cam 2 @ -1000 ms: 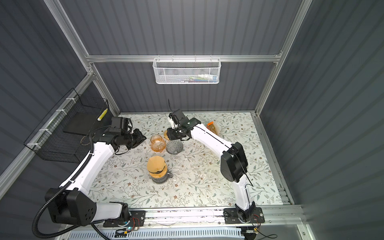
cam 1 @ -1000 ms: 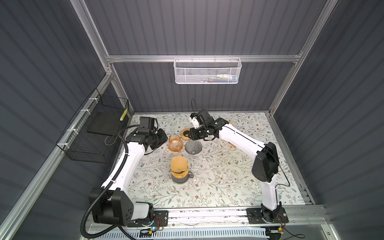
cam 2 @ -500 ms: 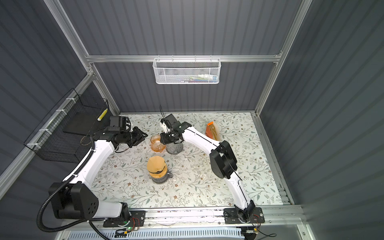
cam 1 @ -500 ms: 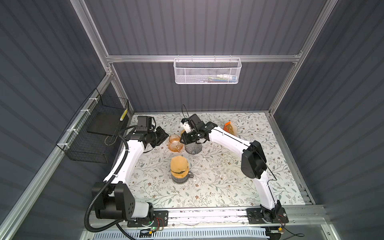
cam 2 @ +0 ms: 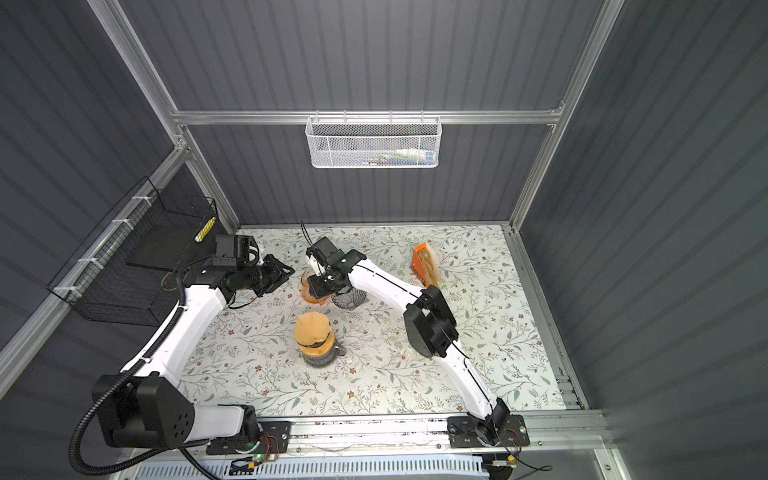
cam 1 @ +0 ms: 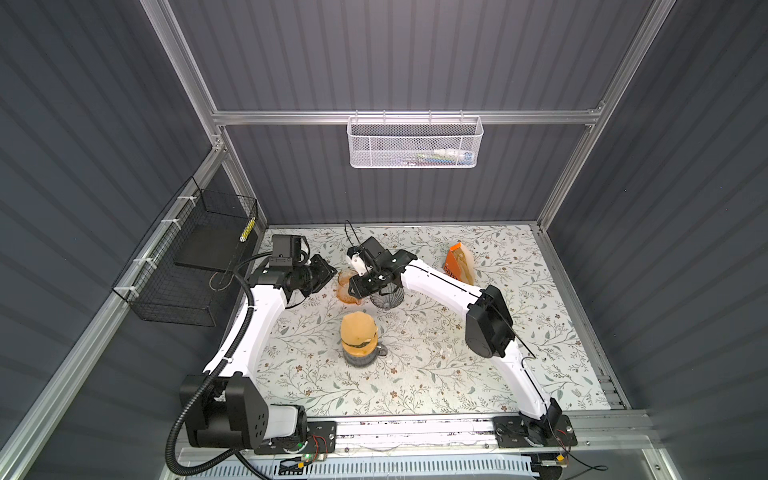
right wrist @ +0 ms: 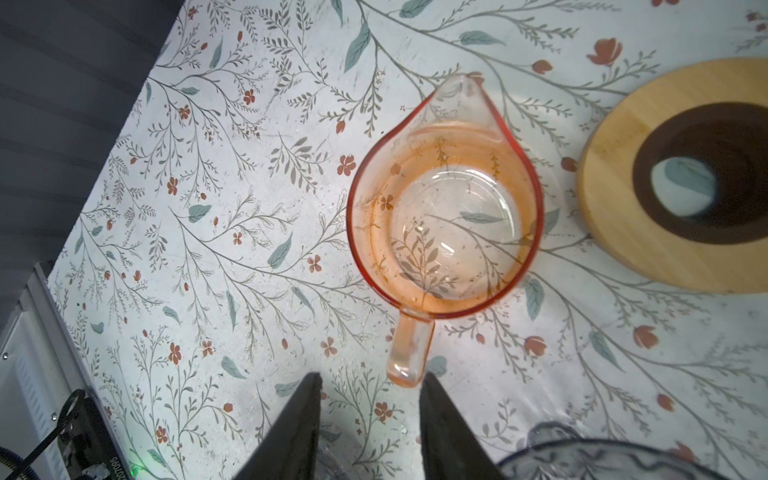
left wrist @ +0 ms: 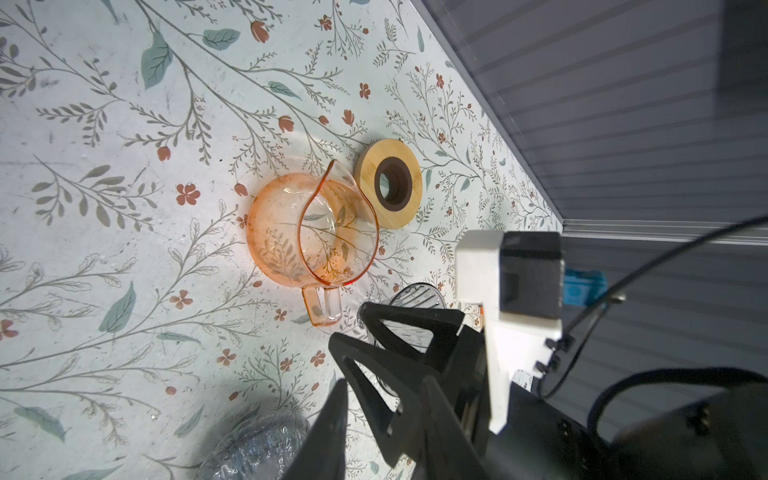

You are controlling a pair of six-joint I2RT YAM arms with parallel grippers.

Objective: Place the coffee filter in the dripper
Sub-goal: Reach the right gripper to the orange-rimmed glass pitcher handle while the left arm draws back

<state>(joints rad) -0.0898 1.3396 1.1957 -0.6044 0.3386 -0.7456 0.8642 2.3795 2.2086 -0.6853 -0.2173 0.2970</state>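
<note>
Toward the back of the floral table [cam 1: 415,374], the right gripper [right wrist: 370,380] hangs low over an orange glass pitcher [right wrist: 444,208]. Its 2 fingers [right wrist: 295,419] are parted with the end of the pitcher's handle still beyond their tips. Just beside the pitcher, on that arm's side, stands the dark ribbed dripper [cam 1: 390,297], partly hidden by the gripper in both top views. A wooden ring [left wrist: 365,174] with a dark centre lies flat just beside the pitcher's spout. The coffee filter [cam 1: 356,332], a tan cone, sits nearer the front on top of a glass mug [cam 1: 359,359], apart from the dripper. The left gripper [cam 1: 326,272] hovers left of the pitcher; its jaws are partly open. An orange coffee bag [cam 1: 457,266] stands off to the right.
</note>
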